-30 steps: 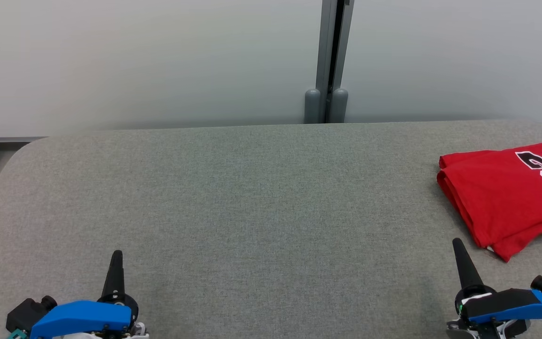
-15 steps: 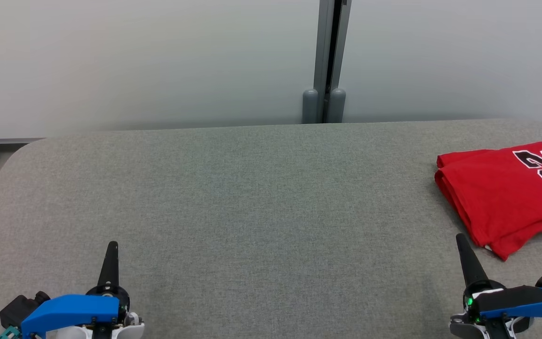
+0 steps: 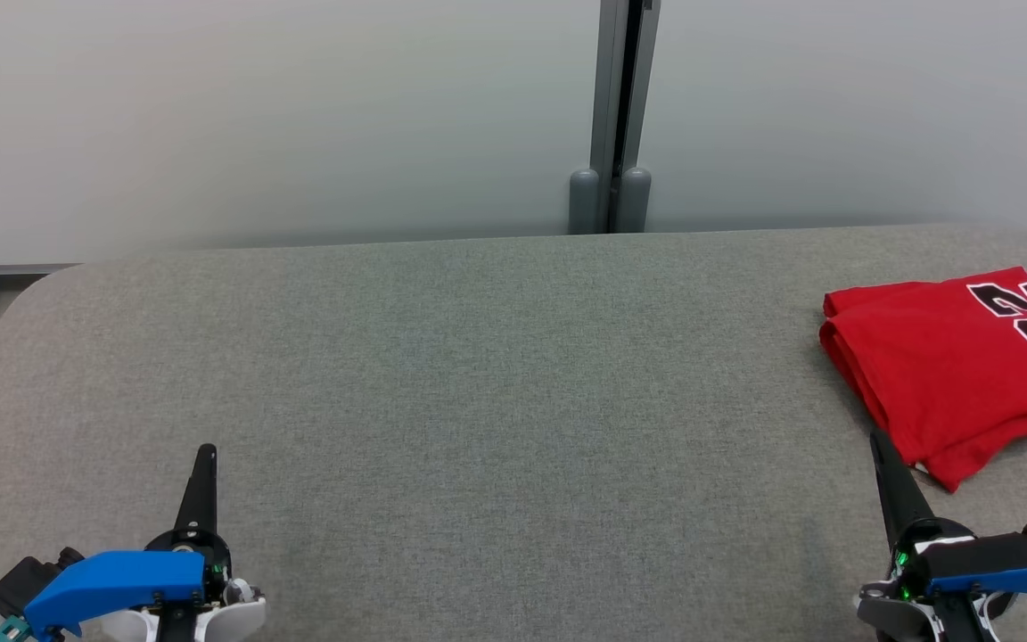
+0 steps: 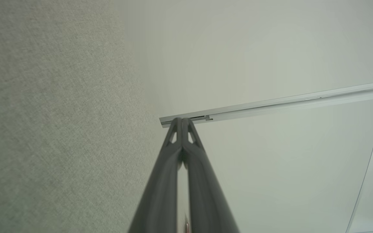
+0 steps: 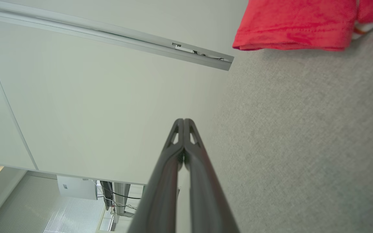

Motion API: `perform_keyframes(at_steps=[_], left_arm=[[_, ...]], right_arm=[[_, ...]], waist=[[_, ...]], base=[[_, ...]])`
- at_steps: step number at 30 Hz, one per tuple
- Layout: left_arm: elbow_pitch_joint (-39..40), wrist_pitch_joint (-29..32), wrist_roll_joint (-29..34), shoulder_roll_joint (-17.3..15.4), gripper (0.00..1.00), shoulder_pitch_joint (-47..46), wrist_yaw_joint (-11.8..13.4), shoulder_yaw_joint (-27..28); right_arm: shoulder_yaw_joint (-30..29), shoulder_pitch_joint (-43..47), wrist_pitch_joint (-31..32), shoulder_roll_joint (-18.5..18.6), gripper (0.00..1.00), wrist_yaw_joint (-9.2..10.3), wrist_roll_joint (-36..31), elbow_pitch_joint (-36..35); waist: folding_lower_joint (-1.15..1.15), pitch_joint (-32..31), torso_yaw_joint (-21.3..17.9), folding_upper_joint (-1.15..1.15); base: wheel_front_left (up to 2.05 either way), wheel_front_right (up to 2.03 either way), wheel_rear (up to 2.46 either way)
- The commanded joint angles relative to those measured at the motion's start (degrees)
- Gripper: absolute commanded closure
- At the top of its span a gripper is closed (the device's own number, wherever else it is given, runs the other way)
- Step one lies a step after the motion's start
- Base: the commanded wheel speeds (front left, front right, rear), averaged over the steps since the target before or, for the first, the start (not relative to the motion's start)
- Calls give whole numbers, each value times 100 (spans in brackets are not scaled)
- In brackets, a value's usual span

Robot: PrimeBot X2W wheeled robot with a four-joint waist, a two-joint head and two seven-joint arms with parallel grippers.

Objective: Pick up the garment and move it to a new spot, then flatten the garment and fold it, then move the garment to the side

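- My left fingers (image 3: 201, 490) and right fingers (image 3: 895, 486) are closed, empty.
- The folded red jersey (image 3: 950, 374) lies just beyond my right fingers on the bench (image 3: 513, 374).
- Likely done; I must not snag its near corner.

L gripper (image 3: 205, 453) & R gripper (image 3: 876, 439): each w/ long dark tapered fingers (image 4: 160, 187) w/ small triangular cut-outs nr tips, blue cover (image 3: 112, 580) w/ tiny dark screws over white housing (image 3: 237, 617), blk knob (image 3: 21, 588) at outer end; green LEDs (image 3: 904, 562) lit on R, teal bit (image 3: 5, 631) on L.
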State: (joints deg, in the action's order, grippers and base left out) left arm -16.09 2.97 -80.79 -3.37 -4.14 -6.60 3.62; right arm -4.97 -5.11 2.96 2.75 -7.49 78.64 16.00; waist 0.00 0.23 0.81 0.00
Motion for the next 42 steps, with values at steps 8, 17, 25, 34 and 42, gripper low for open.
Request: perform_keyframes(at_steps=[8, 17, 25, 34, 42], left_arm=[[100, 118, -355, 11, 100, -153, -66, 110], [145, 217, -675, 31, 100, -192, -72, 200], [188, 303, -940, 43, 100, -222, -98, 258], [222, 380, -1167, 58, 100, -242, -117, 312], [220, 378, -1167, 56, 100, -238, -117, 310]], right_arm=[[-59, -109, 115, 19, 100, 0, 433, -99], [-102, -113, 217, 20, 100, 0, 807, -147], [-140, -131, 310, 20, 100, 0, 1120, -181], [-171, -149, 377, 21, 100, 0, 1390, -215], [-169, -147, 376, 21, 100, 0, 1385, -214]], waist=[[0, -1, -19, 0], [0, -3, -41, 0], [0, -4, -61, 0], [0, -5, -80, 0], [0, -5, -80, 0]], base=[[0, 0, 0], [0, 0, 0], [0, 0, 0], [0, 0, 0], [0, 0, 0]])
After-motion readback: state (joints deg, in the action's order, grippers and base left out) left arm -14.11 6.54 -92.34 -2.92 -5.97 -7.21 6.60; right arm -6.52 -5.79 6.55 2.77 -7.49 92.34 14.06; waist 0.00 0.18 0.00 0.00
